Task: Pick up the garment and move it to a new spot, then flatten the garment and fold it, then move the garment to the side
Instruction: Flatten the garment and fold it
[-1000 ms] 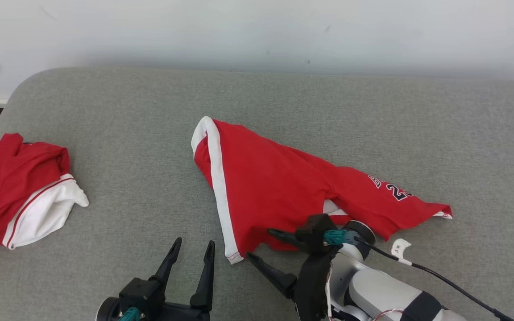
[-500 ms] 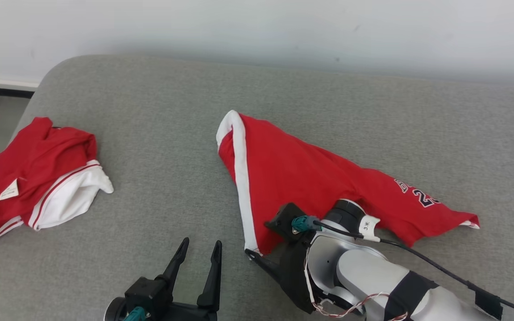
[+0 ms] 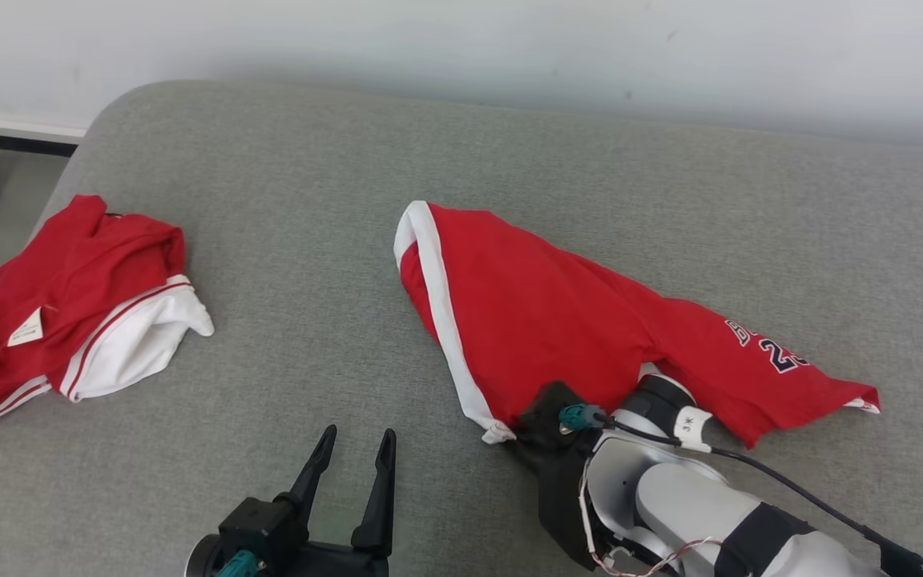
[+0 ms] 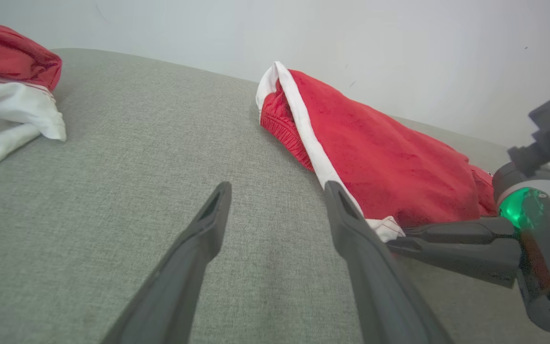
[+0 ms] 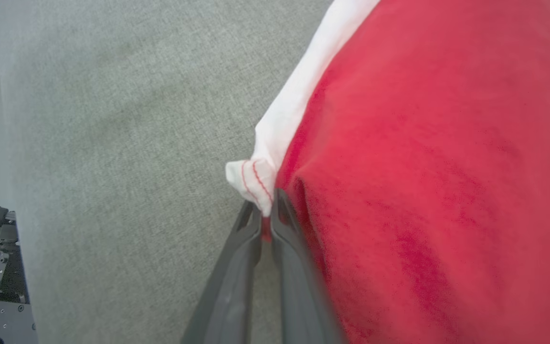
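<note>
Tightly, the right claw [image 5: 266, 210] pinches the red garment [image 5: 423, 167] at its hem; left claw [image 3: 357, 437] gapes.

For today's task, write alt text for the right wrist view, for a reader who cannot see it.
The right gripper is shut on the white-trimmed corner of the red shorts, its two dark fingers pinched together on the hem. The shorts lie on a grey cloth-covered table, which stretches away to the left of that corner.
</note>
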Robot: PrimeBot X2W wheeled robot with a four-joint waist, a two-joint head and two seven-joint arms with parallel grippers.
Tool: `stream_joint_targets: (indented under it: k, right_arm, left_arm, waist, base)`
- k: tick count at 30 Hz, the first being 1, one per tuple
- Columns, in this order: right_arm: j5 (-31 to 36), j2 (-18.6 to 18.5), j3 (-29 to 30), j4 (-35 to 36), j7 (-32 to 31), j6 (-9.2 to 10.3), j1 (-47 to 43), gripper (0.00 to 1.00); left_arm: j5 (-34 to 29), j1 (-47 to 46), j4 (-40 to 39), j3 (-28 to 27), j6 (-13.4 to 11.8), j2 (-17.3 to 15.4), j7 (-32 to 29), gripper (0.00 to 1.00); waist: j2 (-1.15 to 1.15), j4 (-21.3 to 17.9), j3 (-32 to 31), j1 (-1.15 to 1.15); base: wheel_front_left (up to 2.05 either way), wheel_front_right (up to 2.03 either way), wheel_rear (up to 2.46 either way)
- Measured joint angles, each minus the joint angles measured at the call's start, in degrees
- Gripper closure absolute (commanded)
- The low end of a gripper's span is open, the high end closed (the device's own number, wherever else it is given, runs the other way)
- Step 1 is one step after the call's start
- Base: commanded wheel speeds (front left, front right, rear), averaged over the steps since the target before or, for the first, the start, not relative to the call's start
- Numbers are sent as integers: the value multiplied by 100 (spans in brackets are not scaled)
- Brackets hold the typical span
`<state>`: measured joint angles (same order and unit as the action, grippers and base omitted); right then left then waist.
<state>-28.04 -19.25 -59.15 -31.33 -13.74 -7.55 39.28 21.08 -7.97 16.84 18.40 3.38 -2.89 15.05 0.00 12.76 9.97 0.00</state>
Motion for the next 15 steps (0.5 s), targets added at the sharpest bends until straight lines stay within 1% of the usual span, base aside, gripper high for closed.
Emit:
stream_joint_targets:
  k: [6, 10, 11, 15]
  right_arm:
    - [-108, -114, 568, 274, 599, 0, -63, 100]
    - [-222, -260, 934, 559, 857, 0, -196, 100]
    - [-232, -283, 1024, 645, 912, 0, -236, 100]
    - [-212, -343, 1491, 891, 1123, 0, -398, 100]
  left_arm:
    - [-101, -9, 22, -114, 41, 0, 0, 0]
    - [-170, 3, 65, -199, 77, 1, 0, 0]
    - [-185, 13, 71, -213, 114, 0, 0, 0]
    - [-276, 53, 101, -280, 137, 1, 0, 0]
  waist:
    - [0, -232, -48, 0]
    - [0, -437, -112, 0]
    - [0, -492, -132, -1]
    - [0, -727, -213, -1]
  base:
    - [0, 0, 0]
    - [0, 0, 0]
    - [0, 0, 0]
    - [0, 0, 0]
